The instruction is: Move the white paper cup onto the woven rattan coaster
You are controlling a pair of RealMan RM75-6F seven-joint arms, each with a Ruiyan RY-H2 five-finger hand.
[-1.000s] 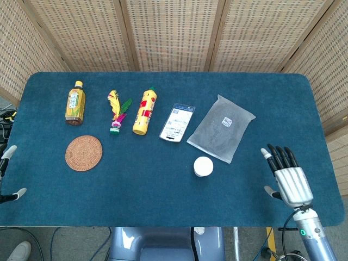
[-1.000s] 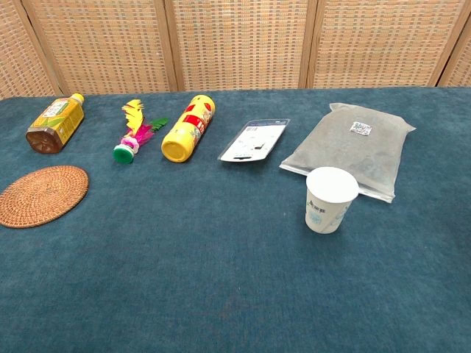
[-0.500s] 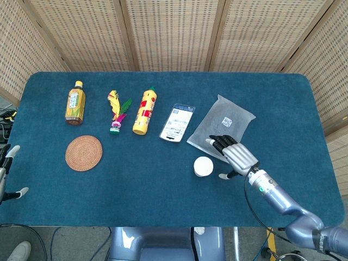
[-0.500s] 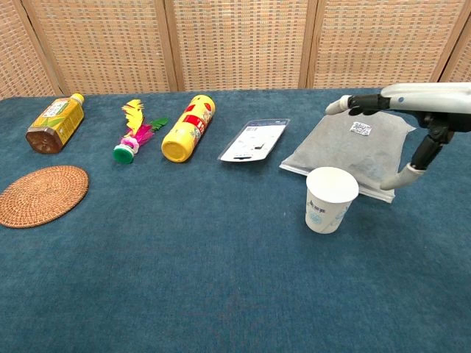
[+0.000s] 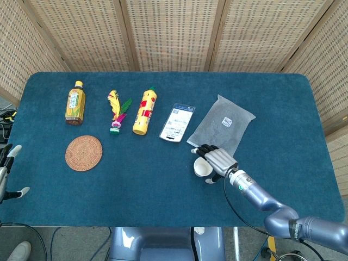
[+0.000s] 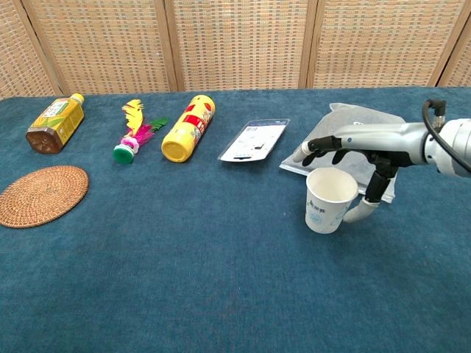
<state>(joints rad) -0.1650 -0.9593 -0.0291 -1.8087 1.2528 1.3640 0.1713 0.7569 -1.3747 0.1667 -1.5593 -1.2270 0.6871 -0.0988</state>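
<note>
The white paper cup (image 5: 202,167) (image 6: 330,198) stands upright near the table's middle right. My right hand (image 5: 216,160) (image 6: 360,151) is at the cup from its right side: the fingers (image 6: 318,145) spread above and behind the rim, and the thumb (image 6: 360,212) curves against the cup's right wall. The fingers are not closed around it. The woven rattan coaster (image 5: 84,153) (image 6: 42,195) lies flat at the left, far from the cup. My left hand (image 5: 6,168) shows only partly at the left edge of the head view, fingers apart and holding nothing.
Along the back lie a tea bottle (image 5: 75,103) (image 6: 55,123), a feather shuttlecock (image 5: 116,114) (image 6: 132,132), a yellow bottle on its side (image 5: 144,111) (image 6: 188,129), a carded pack (image 5: 177,123) (image 6: 254,140) and a grey bag (image 5: 228,122) (image 6: 360,118) just behind the cup.
My right hand has swept in from the table's right front edge to the cup, ending with fingers over its rim and thumb at its side. The cup has not moved.
</note>
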